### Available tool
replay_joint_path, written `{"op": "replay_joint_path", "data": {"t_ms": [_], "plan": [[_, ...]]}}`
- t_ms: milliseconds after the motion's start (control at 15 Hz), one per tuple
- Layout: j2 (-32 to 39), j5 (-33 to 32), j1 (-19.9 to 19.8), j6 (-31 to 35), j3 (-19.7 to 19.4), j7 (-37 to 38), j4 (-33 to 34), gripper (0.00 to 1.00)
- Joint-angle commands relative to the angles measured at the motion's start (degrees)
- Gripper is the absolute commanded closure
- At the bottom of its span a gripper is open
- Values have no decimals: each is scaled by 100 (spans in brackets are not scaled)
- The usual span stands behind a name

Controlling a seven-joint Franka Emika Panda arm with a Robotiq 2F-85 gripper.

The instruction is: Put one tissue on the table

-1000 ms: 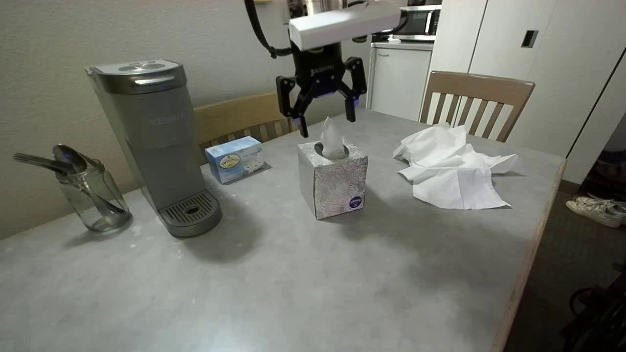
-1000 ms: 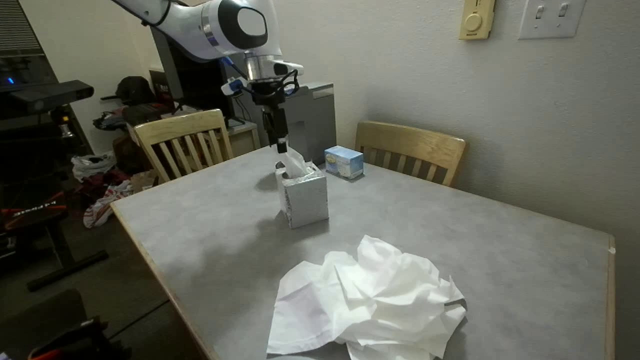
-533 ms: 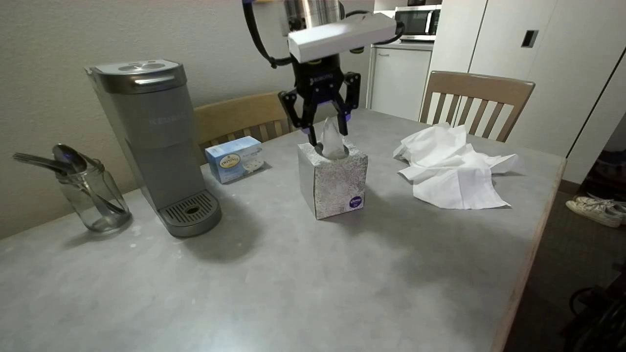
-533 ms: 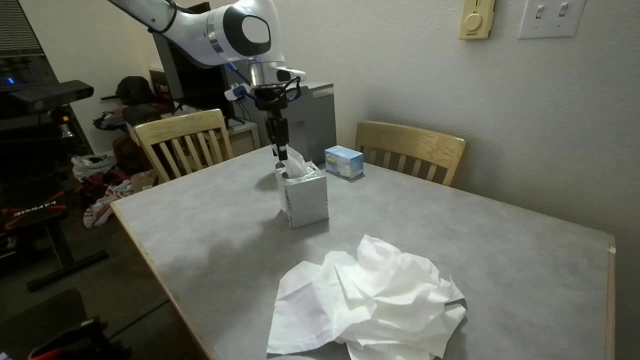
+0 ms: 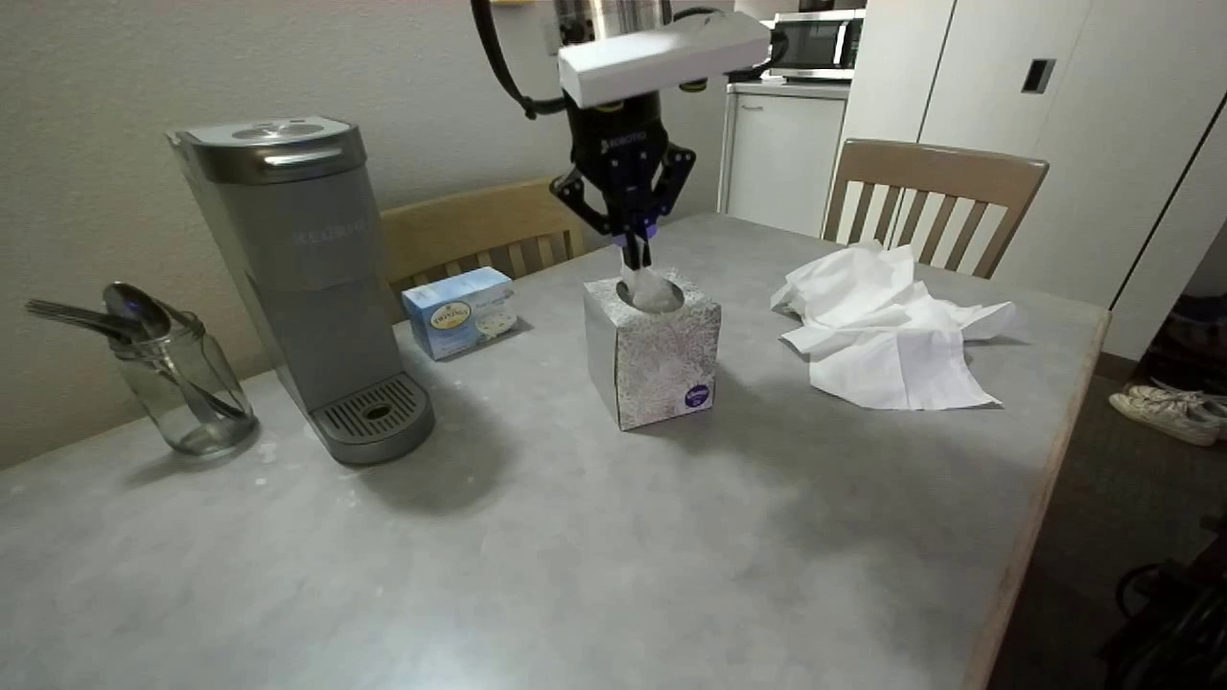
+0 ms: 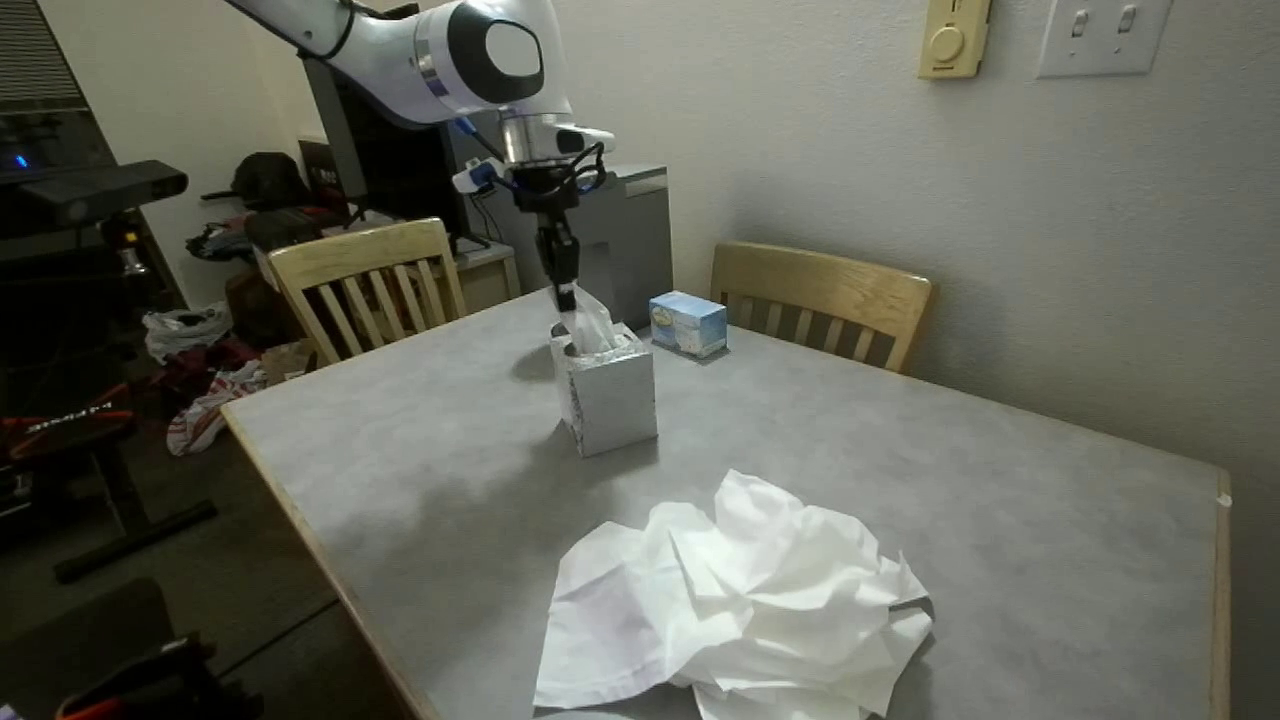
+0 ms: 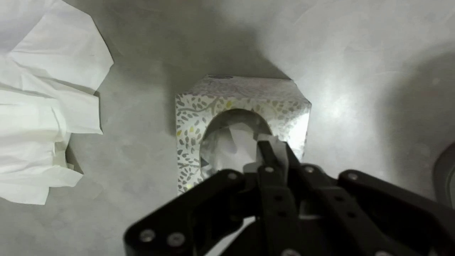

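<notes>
A white tissue (image 5: 654, 291) sticks up through the oval opening of the patterned tissue box (image 5: 666, 369), which stands upright on the grey table (image 5: 537, 546). Directly over the box, my gripper (image 5: 636, 257) points down with its fingers brought close together. In the wrist view the upper end of the tissue (image 7: 239, 147) runs between the two fingertips, and the gripper (image 7: 275, 146) is still closing on it. The tissue's lower part is still inside the box. An exterior view also shows the tissue (image 6: 592, 322) rising from the box (image 6: 612, 405) to the fingertips.
A crumpled heap of white tissue (image 5: 887, 331) lies on the table beside the box. A coffee maker (image 5: 321, 287), a blue tea box (image 5: 462, 311) and a glass jar (image 5: 196, 398) with cutlery stand near the wall. Wooden chairs (image 6: 820, 300) surround the table.
My gripper went down around the tissue's tip with its fingers apart, then began closing on it and rose slightly. The tip is now between the fingers. The box has not moved.
</notes>
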Motion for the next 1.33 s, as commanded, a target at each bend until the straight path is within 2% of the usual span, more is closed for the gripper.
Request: {"op": "replay_joint_path", "data": {"t_ms": [0,200,333,1267], "plan": [[-119,-138,22,-78,-93,-23,33,91],[-256,-324,33,-70,-181,43,15,99],[-376,-574,70,-70,-257,86,0,100],[-1598,-2437,64,520,-285,197,-331,100]]}}
